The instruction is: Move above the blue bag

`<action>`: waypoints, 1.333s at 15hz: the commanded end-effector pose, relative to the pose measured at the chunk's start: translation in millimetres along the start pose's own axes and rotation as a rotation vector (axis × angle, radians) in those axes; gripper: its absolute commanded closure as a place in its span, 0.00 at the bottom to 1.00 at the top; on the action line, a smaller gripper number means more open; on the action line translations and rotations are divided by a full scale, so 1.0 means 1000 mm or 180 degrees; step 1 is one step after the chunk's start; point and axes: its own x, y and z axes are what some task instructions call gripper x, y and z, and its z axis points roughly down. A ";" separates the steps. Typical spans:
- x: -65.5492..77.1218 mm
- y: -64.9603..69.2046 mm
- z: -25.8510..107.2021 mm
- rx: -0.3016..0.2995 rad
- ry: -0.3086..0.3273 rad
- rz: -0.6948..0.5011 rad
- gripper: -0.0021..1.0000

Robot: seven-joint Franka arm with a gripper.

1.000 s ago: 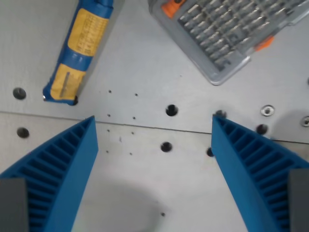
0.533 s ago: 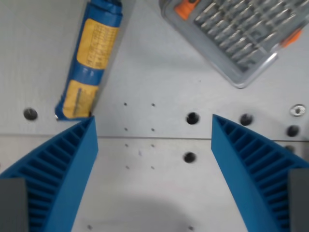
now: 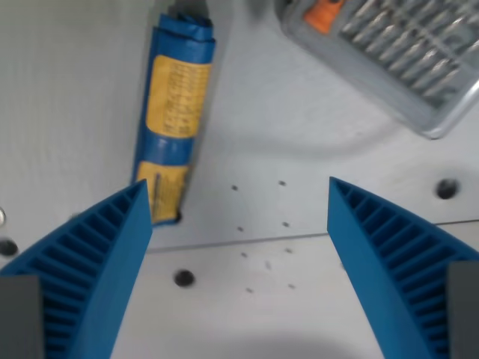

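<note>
Wrist view over a grey metal table [image 3: 314, 314] with drilled holes and a seam running across the lower half of the frame. In order of size:

The gripper [image 3: 238, 224] fills the lower corners: two blue ribbed fingers [image 3: 93, 269], one rising from the lower left and one from the lower right, their tips well apart. The jaws stand spread wide with nothing between them but bare table.

The bit-set case [image 3: 404, 52], clear plastic with rows of metal bits and an orange latch, lies in the upper right, cut by the frame edge, well apart from the task's thing.

The blue bag [image 3: 174, 120], a rolled or folded packet with yellow label panels, lies in the upper left of centre. Its long axis runs nearly vertical in the frame, leaning slightly so the top end sits further right than the bottom. Its lower end reaches down just beside the tip of the left-hand finger; whether they overlap in height only or touch cannot be told, though the bag appears to rest flat on the table below the finger.

Key relation: the bag lies up and to the left of the midpoint between the fingertips. As a judgement, centring over it calls for a shift toward the upper left of the frame.
</note>
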 end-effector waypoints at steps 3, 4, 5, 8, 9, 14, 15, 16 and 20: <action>-0.004 -0.017 0.024 0.0053 0.0269 0.0748 0.00; -0.004 -0.020 0.029 0.0067 0.0275 0.0790 0.00; -0.005 -0.023 0.034 0.0077 0.0284 0.0830 0.00; -0.006 -0.031 0.049 0.0098 0.0279 0.0899 0.00; -0.006 -0.033 0.054 0.0099 0.0280 0.0898 0.00; -0.007 -0.042 0.077 0.0109 0.0288 0.0919 0.00; -0.008 -0.043 0.080 0.0107 0.0290 0.0918 0.00; -0.009 -0.044 0.083 0.0105 0.0294 0.0913 0.00; -0.011 -0.047 0.089 0.0098 0.0294 0.0878 0.00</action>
